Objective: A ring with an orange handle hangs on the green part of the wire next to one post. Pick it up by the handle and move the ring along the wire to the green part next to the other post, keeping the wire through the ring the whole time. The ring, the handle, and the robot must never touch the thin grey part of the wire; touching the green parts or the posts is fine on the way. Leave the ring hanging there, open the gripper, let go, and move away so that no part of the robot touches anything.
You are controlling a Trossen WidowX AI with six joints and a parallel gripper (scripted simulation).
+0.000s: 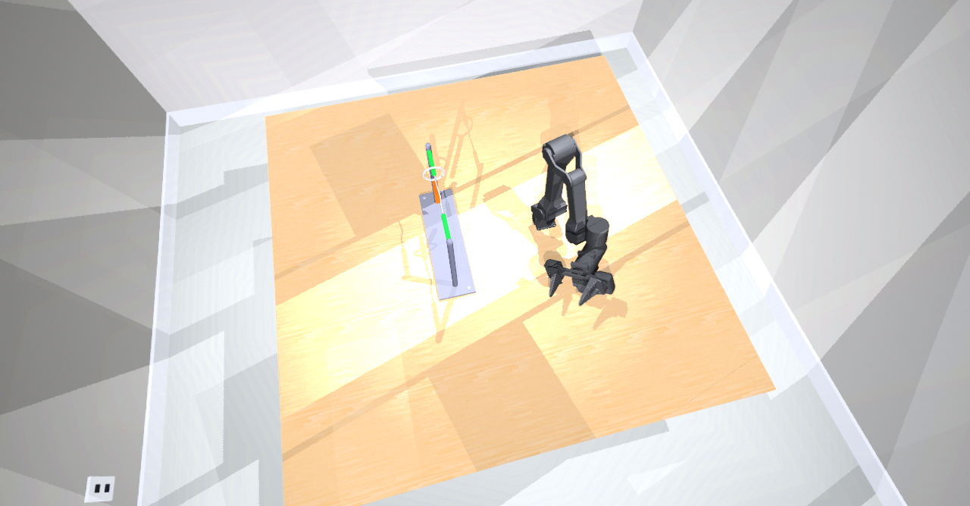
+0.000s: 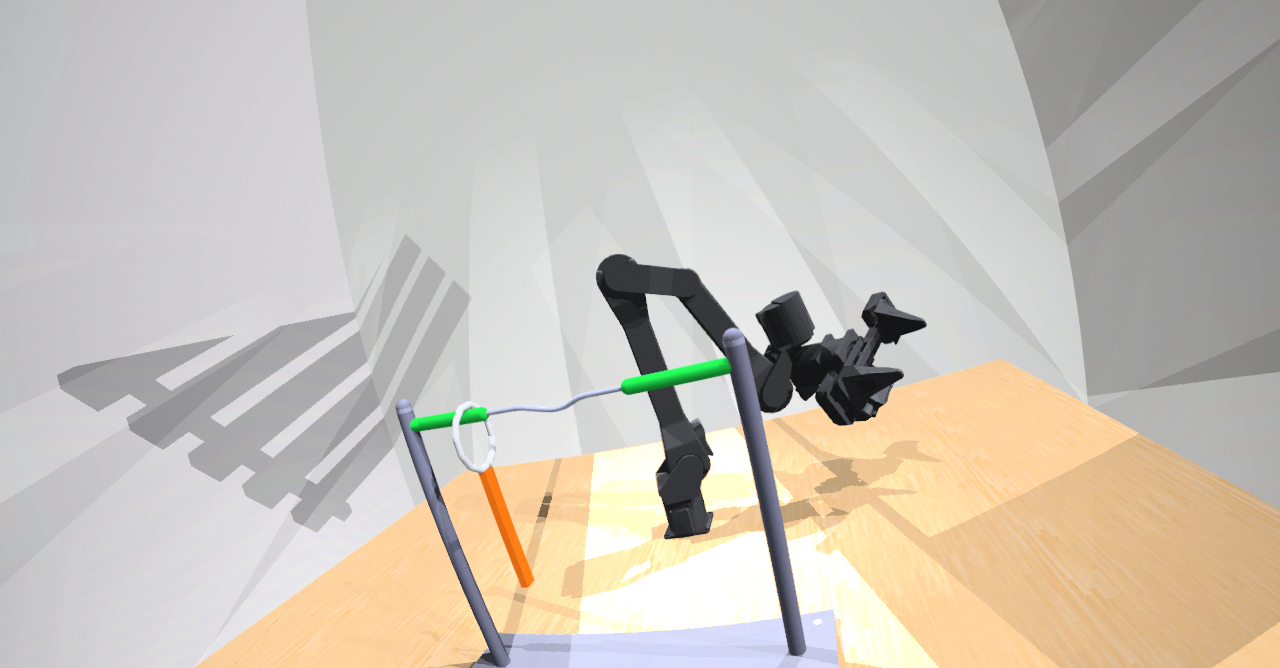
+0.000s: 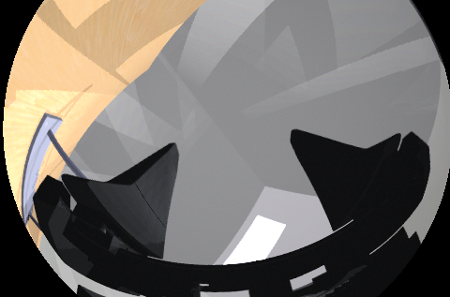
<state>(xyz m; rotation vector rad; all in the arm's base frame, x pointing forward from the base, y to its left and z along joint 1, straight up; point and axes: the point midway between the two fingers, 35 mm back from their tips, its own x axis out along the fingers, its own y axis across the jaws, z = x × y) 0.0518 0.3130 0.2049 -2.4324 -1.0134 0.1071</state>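
Note:
The white ring (image 1: 433, 179) (image 2: 455, 436) hangs around the green part (image 1: 430, 157) (image 2: 429, 421) beside the left post (image 2: 453, 539) of the exterior view, near that part's inner end. Its orange handle (image 1: 436, 191) (image 2: 507, 525) points down. The thin grey wire (image 2: 550, 409) runs to the other green part (image 1: 445, 226) (image 2: 677, 375) at the other post (image 1: 452, 262) (image 2: 765, 494). My gripper (image 1: 567, 298) (image 2: 911, 348) (image 3: 235, 142) is open and empty, well away from ring and wire, fingers pointing away from them. The wrist view shows neither ring nor handle.
Both posts stand on a pale base plate (image 1: 463, 279) (image 2: 671, 650) (image 3: 35, 161) on the wooden table top (image 1: 542, 395). In the exterior view the arm (image 2: 653, 350) shows behind the wire and the right post.

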